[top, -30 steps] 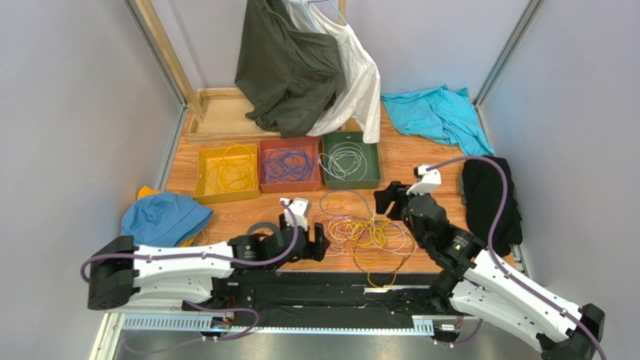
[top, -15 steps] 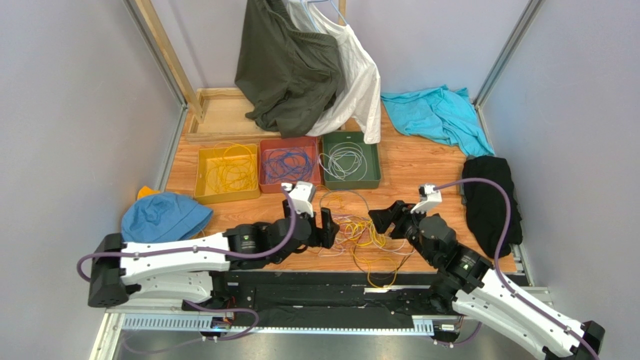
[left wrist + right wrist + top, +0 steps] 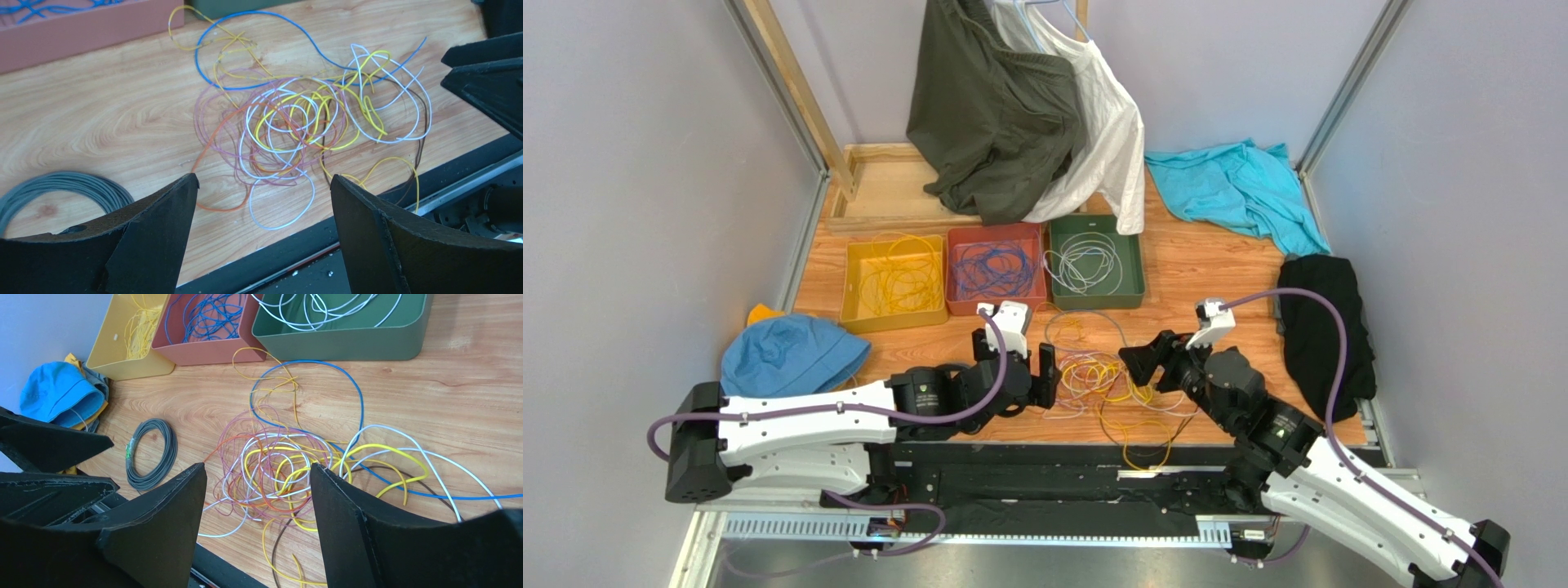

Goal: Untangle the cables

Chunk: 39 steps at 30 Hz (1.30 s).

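Tangled cables (image 3: pixel 1114 386) at lower centre of overhead view, on wooden table (image 3: pixel 1210 257), left gripper (image 3: pixel 1032 371) open and empty just left of them, right gripper (image 3: pixel 1145 363) open and empty just right

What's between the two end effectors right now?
Only the loose tangle of thin yellow, white, purple and orange-red cables lies between the left end effector and right end effector, clearest in the top external view.

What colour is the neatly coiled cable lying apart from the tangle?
Dark grey; the coiled cable shows best in the right wrist view.
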Each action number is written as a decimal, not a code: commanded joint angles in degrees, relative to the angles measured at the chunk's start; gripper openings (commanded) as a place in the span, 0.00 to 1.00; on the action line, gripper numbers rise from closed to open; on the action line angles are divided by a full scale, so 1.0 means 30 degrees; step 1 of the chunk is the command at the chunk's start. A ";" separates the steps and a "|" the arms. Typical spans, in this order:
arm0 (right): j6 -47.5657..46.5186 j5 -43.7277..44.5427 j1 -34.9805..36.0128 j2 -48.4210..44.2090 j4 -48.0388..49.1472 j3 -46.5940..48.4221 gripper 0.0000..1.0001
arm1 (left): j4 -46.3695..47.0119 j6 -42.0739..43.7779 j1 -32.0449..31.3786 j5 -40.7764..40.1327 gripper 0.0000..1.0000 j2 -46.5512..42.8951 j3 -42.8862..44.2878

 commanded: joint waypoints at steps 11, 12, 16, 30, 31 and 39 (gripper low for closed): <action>-0.0688 -0.0788 0.0121 -0.1485 -0.0079 0.0019 0.67 | -0.0071 0.1218 -0.0034 -0.1022 0.89 -0.3045 -0.1405; -0.0688 -0.0730 0.0120 -0.1574 -0.0138 -0.0010 0.67 | 0.0076 0.1188 -0.0063 -0.0934 0.89 -0.3395 -0.1698; -0.0689 -0.0583 0.0121 -0.1954 -0.0255 -0.0302 0.66 | 0.1364 0.1392 -0.0063 -0.0319 0.89 -0.2875 -0.2638; -0.0542 -0.0407 0.0120 -0.3507 -0.1895 -0.0420 0.65 | 0.4587 0.3093 0.0318 0.2698 0.88 0.2956 -0.1523; -0.0600 -0.0291 0.0120 -0.3595 -0.2070 -0.0420 0.65 | 0.4966 0.2976 0.0347 0.2874 0.87 0.3074 -0.1902; -0.0484 -0.0026 0.0120 -0.3802 -0.2307 -0.0683 0.64 | 0.6756 0.2126 0.0347 0.5071 0.85 0.3398 -0.3661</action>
